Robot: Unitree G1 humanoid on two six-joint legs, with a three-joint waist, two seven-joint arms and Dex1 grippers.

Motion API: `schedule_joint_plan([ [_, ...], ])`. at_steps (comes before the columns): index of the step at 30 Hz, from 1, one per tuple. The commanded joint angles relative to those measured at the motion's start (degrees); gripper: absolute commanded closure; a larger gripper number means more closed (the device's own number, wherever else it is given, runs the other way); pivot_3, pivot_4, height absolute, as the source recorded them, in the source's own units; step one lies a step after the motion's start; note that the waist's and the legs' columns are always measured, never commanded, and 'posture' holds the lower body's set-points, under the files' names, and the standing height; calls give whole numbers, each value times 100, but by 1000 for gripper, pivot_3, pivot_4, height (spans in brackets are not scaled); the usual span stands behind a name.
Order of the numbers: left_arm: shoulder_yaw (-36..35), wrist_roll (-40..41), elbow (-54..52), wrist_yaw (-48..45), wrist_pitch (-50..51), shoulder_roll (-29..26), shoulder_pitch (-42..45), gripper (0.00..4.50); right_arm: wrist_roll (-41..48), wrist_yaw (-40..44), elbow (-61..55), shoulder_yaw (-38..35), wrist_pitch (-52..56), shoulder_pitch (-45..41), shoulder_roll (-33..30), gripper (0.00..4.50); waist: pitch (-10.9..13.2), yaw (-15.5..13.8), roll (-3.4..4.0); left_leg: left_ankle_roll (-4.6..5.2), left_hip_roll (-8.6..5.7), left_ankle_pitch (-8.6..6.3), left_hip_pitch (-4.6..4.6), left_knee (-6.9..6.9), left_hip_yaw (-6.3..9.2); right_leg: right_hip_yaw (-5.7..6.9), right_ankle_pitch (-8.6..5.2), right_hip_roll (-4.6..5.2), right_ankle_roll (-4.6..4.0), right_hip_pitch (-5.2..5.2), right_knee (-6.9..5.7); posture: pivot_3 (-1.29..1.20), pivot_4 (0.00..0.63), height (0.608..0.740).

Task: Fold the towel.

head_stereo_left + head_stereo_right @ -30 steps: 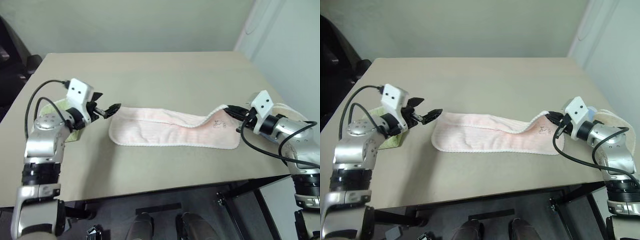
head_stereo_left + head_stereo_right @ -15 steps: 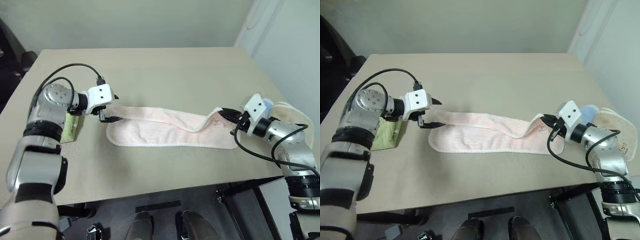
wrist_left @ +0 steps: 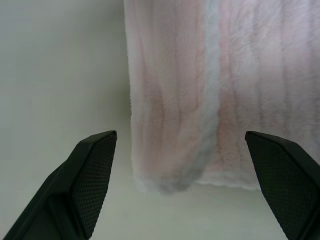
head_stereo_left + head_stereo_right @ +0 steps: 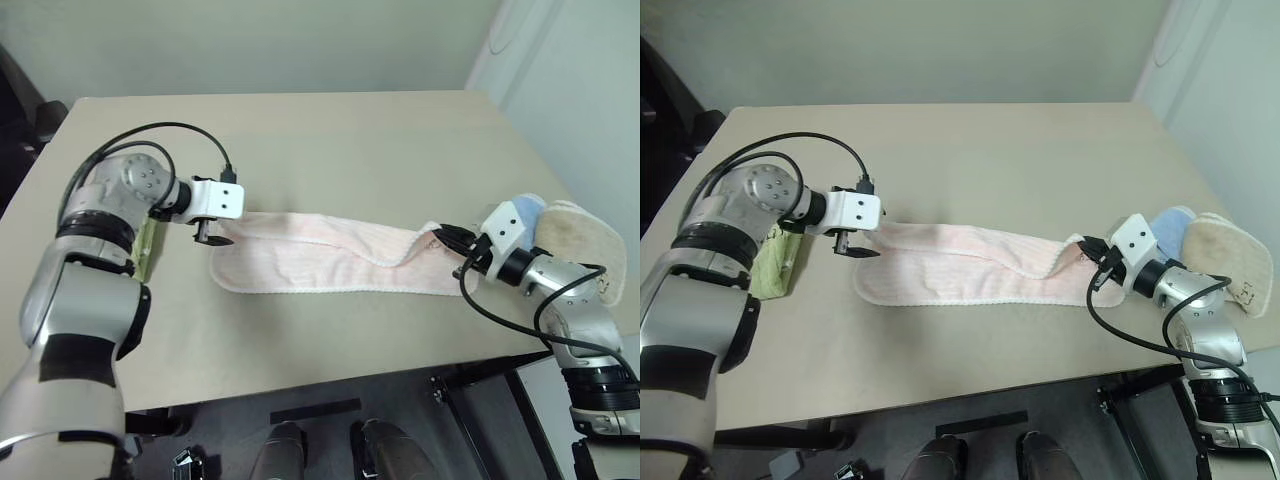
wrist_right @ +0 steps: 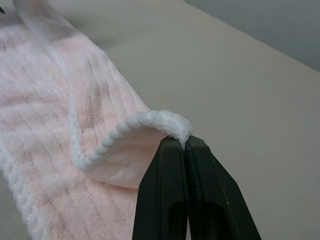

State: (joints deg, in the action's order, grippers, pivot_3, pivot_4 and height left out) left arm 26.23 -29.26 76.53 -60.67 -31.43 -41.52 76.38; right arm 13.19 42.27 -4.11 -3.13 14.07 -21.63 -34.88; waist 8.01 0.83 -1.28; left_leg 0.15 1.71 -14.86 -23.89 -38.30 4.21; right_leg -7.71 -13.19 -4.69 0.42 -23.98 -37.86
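The green folded towel (image 4: 772,262) near the table's (image 4: 970,150) left edge is half hidden behind the left arm. By the right edge, a blue cloth (image 4: 1170,228) is mostly covered by the right arm. The towel's (image 4: 320,262) printed mark is partly hidden at its gripped end; its tiny loop cannot be made out.

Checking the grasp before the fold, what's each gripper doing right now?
Left gripper: open, over the towel's end.
Right gripper: shut on the towel's edge.

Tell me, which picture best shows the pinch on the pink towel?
The right wrist view: the right gripper is shut on the towel's raised white edge. The eye views show that pinch small; the left wrist view shows the towel's other end.
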Motion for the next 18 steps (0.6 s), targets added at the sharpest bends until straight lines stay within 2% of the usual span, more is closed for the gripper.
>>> schedule_joint_plan([
  [1,106,-281,48,262,218,7,390,0,3,-32,-20,-86,-36,-316,-41,4465,0,17,0,1,0,1,-2,-2,0,0,1,0,1,-1,0,0,150,740],
  [7,218,-569,84,617,226,44,533,0,55,60,40,-29,27,-348,-12,4465,0,37,-1,2,0,1,-1,-3,1,1,2,0,3,0,-1,0,150,740],
  [18,363,-826,121,591,87,41,406,0,14,24,172,16,-62,-386,87,4465,-1,36,-1,2,-5,1,-2,-9,-1,1,2,-1,3,-6,-6,0,150,740],
])
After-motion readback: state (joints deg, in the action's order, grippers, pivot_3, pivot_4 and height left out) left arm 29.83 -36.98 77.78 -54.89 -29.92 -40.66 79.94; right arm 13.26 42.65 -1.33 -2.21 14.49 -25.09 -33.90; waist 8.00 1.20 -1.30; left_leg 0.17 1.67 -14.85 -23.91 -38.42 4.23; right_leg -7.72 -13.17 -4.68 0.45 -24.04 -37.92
